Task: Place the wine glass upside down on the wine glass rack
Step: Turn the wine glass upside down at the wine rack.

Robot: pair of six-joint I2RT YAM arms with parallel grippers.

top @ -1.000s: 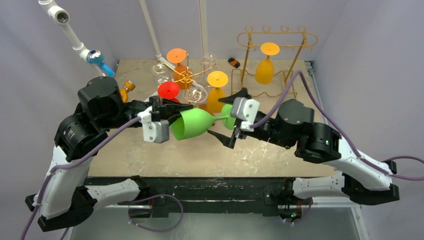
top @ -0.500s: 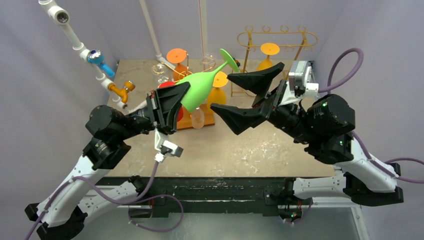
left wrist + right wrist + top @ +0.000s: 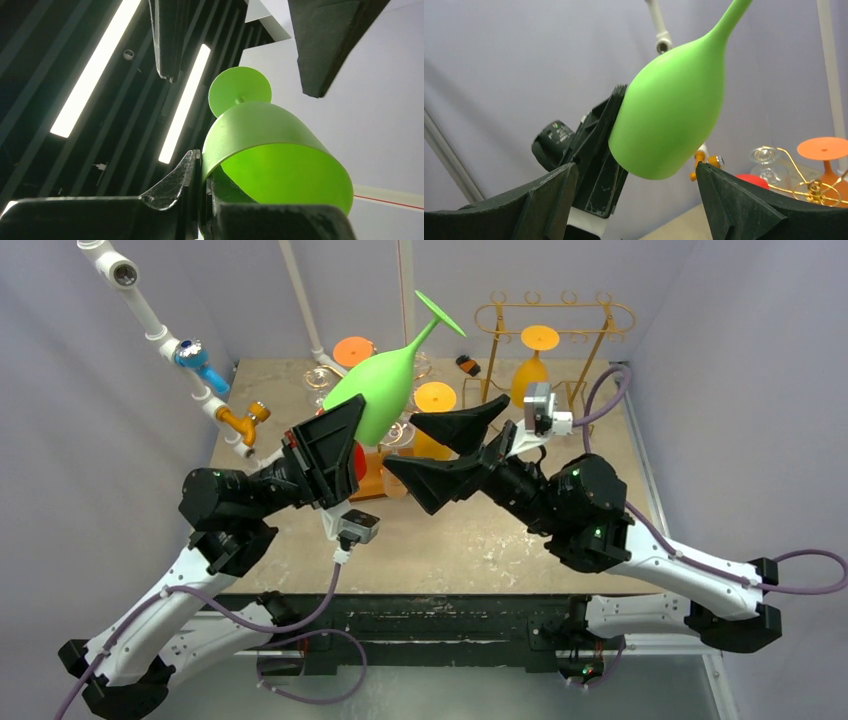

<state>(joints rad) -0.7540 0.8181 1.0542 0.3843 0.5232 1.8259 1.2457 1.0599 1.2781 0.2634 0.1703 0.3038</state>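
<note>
The left gripper [image 3: 345, 440], pinching the rim of the bright green plastic wine glass [image 3: 385, 390], has swung it high, foot uppermost. The right gripper [image 3: 400, 443] has let go and hangs spread wide beside the bowl. The handover is not done yet, and the gold wire rack [image 3: 604, 350] is still well apart.

No legible txt, labels, brands or nos. in any view.

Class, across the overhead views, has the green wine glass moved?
Yes. The green wine glass has risen and swung toward the back; its foot now appears level with the top of the gold rack.
</note>
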